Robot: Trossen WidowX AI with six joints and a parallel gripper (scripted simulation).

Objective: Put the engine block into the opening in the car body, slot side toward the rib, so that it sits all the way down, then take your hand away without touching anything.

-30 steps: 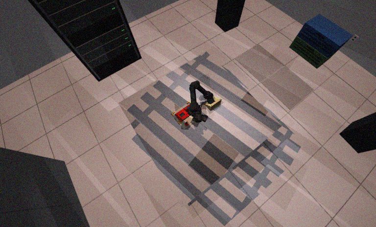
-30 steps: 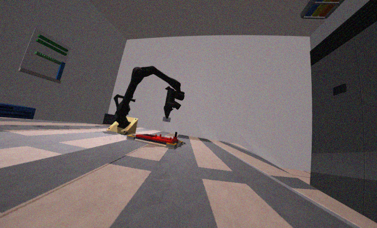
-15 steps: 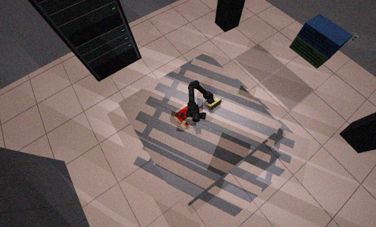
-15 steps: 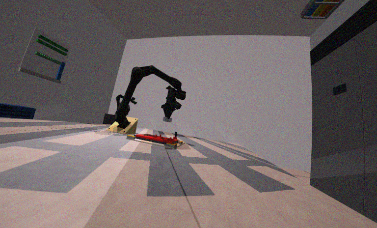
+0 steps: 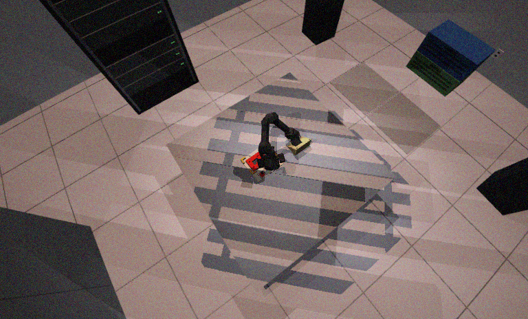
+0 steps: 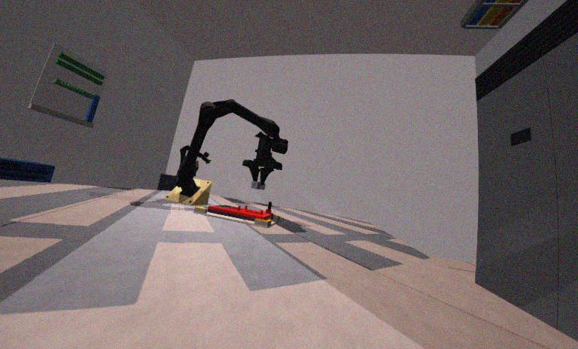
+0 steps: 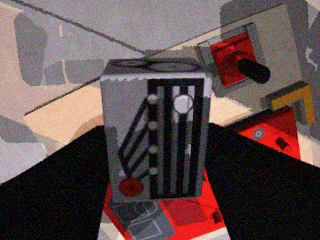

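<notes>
My gripper [image 6: 259,180] [image 7: 155,135] is shut on the grey engine block [image 6: 257,186] [image 7: 130,110], and holds it in the air above the car body. In the wrist view the block's face shows dark stripes, slanted lines and a red disc at the lower left; two round shapes mark its top edge. The red car body [image 5: 253,160] [image 6: 238,211] [image 7: 292,125] lies low on the board, partly hidden by the arm in the top view and by block and fingers in the wrist view. A grey patterned area shows in the red below the block; the rib cannot be made out.
A black peg [image 6: 269,205] [image 7: 254,71] stands upright beside the car body, over a red piece in a grey square frame. Yellow corner brackets [image 7: 295,100] stand by the car body. The arm's pale yellow base [image 5: 300,145] [image 6: 204,192] is nearby. Striped shadows cross the floor.
</notes>
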